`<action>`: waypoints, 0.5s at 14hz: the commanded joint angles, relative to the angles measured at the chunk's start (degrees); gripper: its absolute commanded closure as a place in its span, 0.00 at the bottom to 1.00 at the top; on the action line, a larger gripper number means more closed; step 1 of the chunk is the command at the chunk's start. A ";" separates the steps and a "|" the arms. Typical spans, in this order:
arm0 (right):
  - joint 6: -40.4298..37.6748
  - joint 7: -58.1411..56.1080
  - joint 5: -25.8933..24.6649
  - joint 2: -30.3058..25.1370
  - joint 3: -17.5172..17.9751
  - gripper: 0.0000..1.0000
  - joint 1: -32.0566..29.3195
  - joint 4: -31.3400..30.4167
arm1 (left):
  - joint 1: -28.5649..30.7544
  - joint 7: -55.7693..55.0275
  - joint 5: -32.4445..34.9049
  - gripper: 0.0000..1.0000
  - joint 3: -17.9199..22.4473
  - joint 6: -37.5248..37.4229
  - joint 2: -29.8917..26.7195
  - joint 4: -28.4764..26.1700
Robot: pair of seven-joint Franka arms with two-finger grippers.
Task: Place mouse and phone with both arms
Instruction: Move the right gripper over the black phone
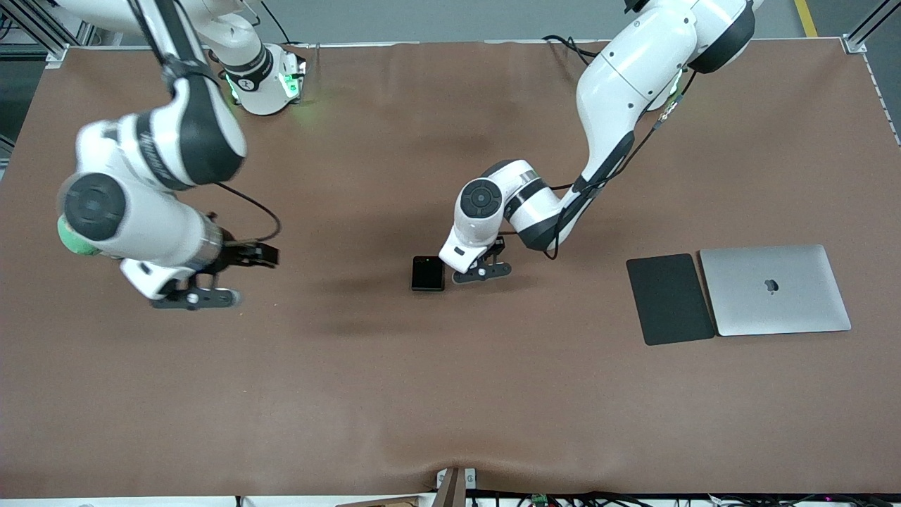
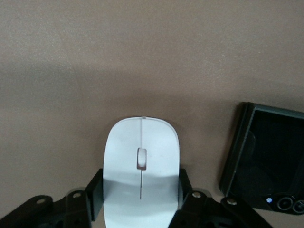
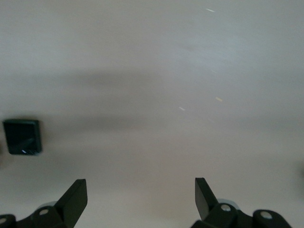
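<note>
The white mouse (image 2: 141, 142) lies between my left gripper's (image 2: 141, 191) fingers, which press against both of its sides; it is low at the brown table. In the front view the left gripper (image 1: 473, 270) is at the table's middle and its hand hides the mouse. The black phone (image 1: 428, 273) lies flat right beside it, toward the right arm's end, and also shows in the left wrist view (image 2: 268, 161) and the right wrist view (image 3: 22, 137). My right gripper (image 1: 200, 285) is open and empty above bare table toward the right arm's end, as the right wrist view (image 3: 141, 194) shows.
A matte dark-grey pad (image 1: 670, 298) and a closed silver laptop (image 1: 774, 290) lie side by side toward the left arm's end of the table.
</note>
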 commanded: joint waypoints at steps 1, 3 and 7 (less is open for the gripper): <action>1.53 0.06 5.44 1.54 -0.71 0.00 -0.35 1.41 | -0.48 -1.12 3.03 0.43 0.21 0.62 0.97 1.67; 1.71 -0.55 7.13 1.54 -0.71 0.00 -0.36 1.67 | -0.57 -1.30 3.30 0.44 0.21 0.62 0.88 1.67; 7.75 -1.43 7.23 5.83 -0.54 0.00 2.79 2.56 | 0.04 -1.30 3.48 0.46 0.21 0.53 0.45 1.58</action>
